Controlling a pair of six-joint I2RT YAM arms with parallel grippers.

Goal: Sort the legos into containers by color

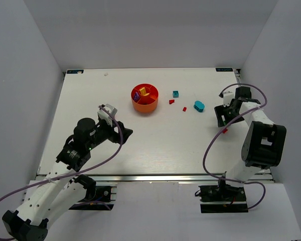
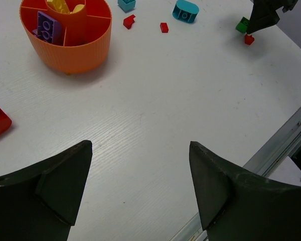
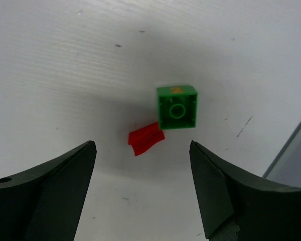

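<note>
Pick step: right gripper (image 3: 141, 144), fingers wide and empty, is hovering over green square plastic brick (image 3: 177, 107) near white table's (image 1: 155, 150) 3 o'clock edge, red plastic chip (image 3: 146, 138) at its 7 o'clock. Next: centring on green alone. Left gripper (image 2: 140, 145) also wide.

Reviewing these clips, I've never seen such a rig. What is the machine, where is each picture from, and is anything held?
Two robot arms stand at the table's near edge. One picture looks down from above; the others come from a camera on each wrist. The left pincer and right pincer are open, holding nothing. The right one hovers over a green brick and a red piece. An orange divided bowl holds yellow bricks and a purple plate; cyan bricks and red bricks lie loose nearby.
</note>
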